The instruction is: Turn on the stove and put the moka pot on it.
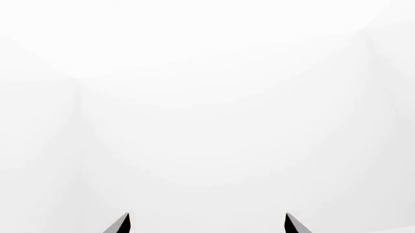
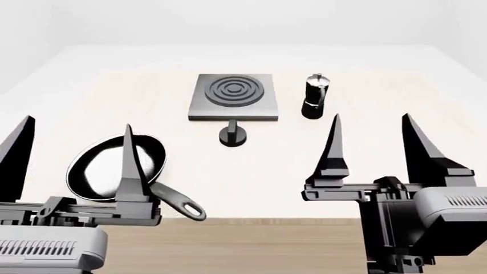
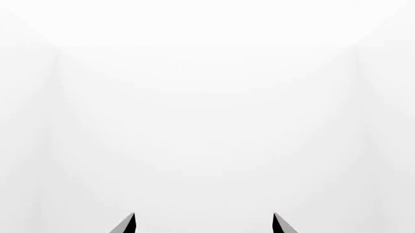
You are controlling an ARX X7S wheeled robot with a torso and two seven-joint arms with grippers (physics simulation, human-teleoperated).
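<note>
In the head view the stove (image 2: 232,97), a dark-grey square plate with concentric rings, lies at the table's far middle. Its black round knob (image 2: 232,136) stands apart just in front of it. The moka pot (image 2: 314,97), black with a silver lid, stands upright on the table right of the stove. My left gripper (image 2: 74,134) is open and empty, raised at the near left. My right gripper (image 2: 370,134) is open and empty, raised at the near right, well short of the pot. Both wrist views show only white walls beyond the left gripper (image 1: 207,222) and right gripper (image 3: 203,222).
A black frying pan (image 2: 116,166) with a pale inside lies at the near left, partly behind my left finger, its handle (image 2: 180,204) pointing toward the table's near edge (image 2: 243,220). White walls surround the pale table.
</note>
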